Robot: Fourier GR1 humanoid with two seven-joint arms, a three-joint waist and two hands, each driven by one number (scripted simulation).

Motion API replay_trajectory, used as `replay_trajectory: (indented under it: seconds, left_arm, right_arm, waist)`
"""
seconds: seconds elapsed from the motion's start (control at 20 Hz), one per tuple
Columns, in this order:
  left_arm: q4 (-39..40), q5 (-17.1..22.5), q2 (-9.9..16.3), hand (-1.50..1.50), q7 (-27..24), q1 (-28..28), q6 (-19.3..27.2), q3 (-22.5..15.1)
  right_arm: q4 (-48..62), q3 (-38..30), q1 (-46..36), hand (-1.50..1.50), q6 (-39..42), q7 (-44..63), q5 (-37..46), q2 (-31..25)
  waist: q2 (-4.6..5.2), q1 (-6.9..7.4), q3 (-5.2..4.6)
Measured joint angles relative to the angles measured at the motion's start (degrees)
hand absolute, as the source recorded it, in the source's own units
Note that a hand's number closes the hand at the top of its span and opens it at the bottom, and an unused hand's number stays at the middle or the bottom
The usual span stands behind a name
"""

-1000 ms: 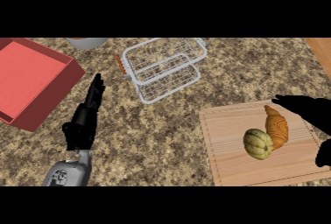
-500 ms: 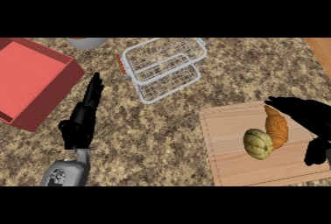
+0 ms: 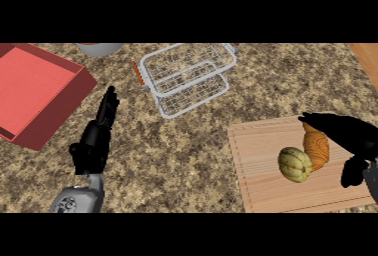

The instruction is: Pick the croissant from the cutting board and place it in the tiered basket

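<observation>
- The croissant (image 3: 316, 146) lies on the cutting board (image 3: 258, 165), toward its right side, long axis running up and down the view, its narrow end pointing away from the robot
- Just left of its lower end sits a round, ribbed, yellow-green squash (image 3: 294, 164), touching the croissant or nearly so; I cannot tell which
- The right hand (image 3: 353, 137) hangs over the croissant's right side: fingers reach across above its upper tip, the thumb drops down beside its lower end, and the hand is cupped open around it, not closed on it
- Whether any finger touches the pastry I cannot tell; nothing shows it lifted off the board
- The basket (image 3: 188, 76), a white wire thing with two tiers, stands well apart, up and to the left of the board, on the speckled counter (image 3: 184, 145); no food shows in either tier
- The left hand (image 3: 100, 134) rests on the counter at the view's left, fingers straight and pressed together, pointing away from the robot, holding nothing
- Beyond it a red tray (image 3: 37, 90) takes up the upper left corner, and a grey bowl (image 3: 98, 48) shows at the top edge
- Progress, as I judge it: early, with the hand in place for the grasp but no grasp made
- Left to do: close on the croissant without dragging the squash, lift, carry it up and left to the basket, set it in a tier, let go
</observation>
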Motion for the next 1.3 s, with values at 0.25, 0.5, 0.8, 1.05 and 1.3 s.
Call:
replay_trajectory:
  seconds: [0.25,0.5,0.8,1.05,1.3]
  left_arm:
    - [-0.7,0.4,0.5,0.00,1.1,-0.6,-1.0,1.0]
    - [-0.8,0.3,0.8,0.00,0.6,-0.1,-1.7,1.4]
    - [-0.2,0.0,0.5,0.00,0.4,-0.2,-1.3,1.2]
    - [0.6,-0.8,-0.5,0.00,0.0,-0.9,0.0,0.3]
    - [1.2,-0.5,-0.3,0.00,0.0,-1.4,-0.4,0.8]
  right_arm:
    - [1.3,-0.4,0.3,-1.50,-1.5,-0.2,1.1,2.0]
    - [3.4,-1.3,1.2,1.50,-4.8,-0.9,1.5,4.1]
    - [3.7,-0.7,2.0,1.50,-12.7,-2.2,3.9,5.4]
    - [7.7,0.0,0.5,1.50,-21.0,-4.9,7.2,5.5]
    - [1.7,7.9,0.3,1.50,-19.0,4.2,14.2,13.0]
  waist:
    - [-0.02,-0.02,-0.02]
    - [-0.01,-0.06,-0.01]
    - [-0.09,-0.05,-0.13]
    - [-0.19,0.01,-0.35]
    - [-0.59,-0.17,-0.84]
